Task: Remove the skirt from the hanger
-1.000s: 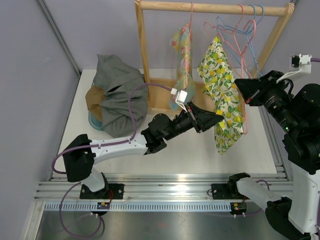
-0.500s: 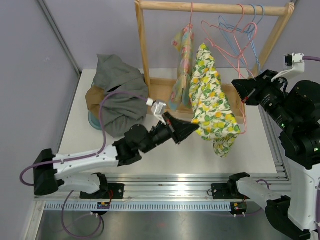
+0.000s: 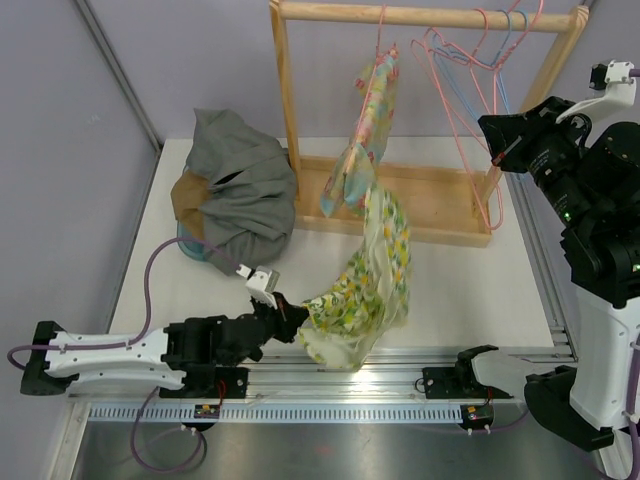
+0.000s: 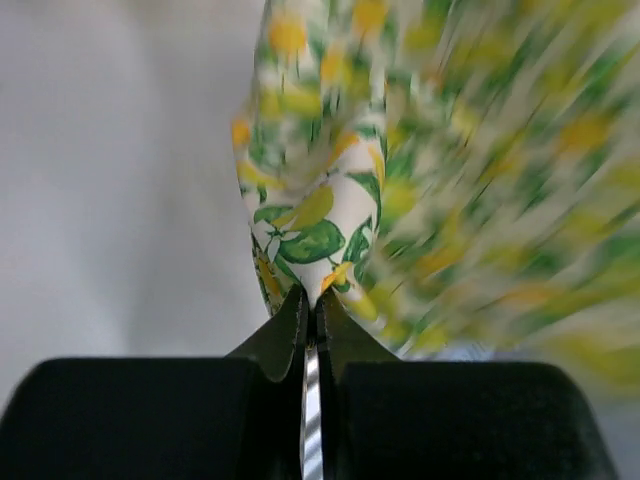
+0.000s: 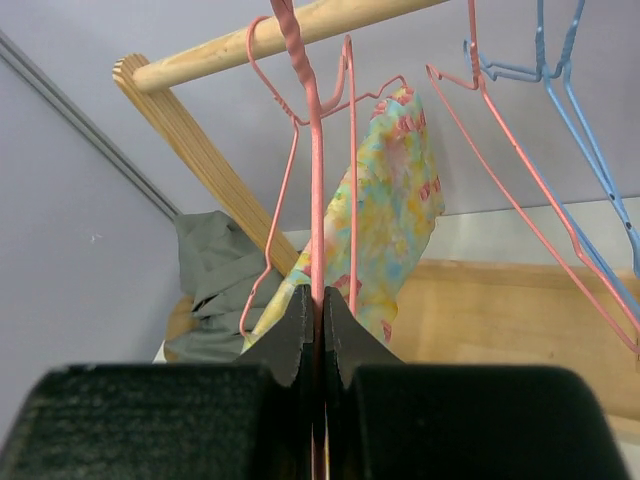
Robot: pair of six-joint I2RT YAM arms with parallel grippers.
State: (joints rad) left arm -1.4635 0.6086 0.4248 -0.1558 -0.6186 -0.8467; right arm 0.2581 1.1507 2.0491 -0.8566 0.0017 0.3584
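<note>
Over on the left, the left arm lies low along the near edge of the table (image 3: pixel 480 285), and its hand (image 3: pixel 292 322) is clenched on a corner of the lemon-print skirt (image 3: pixel 365 280). The wrist view confirms it: the hand (image 4: pixel 310 300) pinches a fold of the skirt (image 4: pixel 318 235) tight, a green leaf and a yellow lemon right at the fingertips, the rest of the cloth a blur.

At the back left a grey garment (image 3: pixel 238 170) sits in a heap just beside the wooden rack (image 3: pixel 284 95).

Centre now: the skirt is off any hanger. It trails from the left hand up and to the right in a loose, billowing sweep in front of the rack's base, its lower folds near the table's front edge. Behind it a pastel floral garment (image 3: pixel 365 115) hangs from the rack's top rail.

On the right, a cluster of bare wire hangers, pink and blue hangers (image 3: pixel 500 60) among them, dangles from the rail. The right hand (image 3: pixel 497 155) is up beside them, and its wrist camera shows that hand (image 5: pixel 318 300) closed on the wire of a bare pink hanger (image 5: pixel 316 180) held clear of the rail.
</note>
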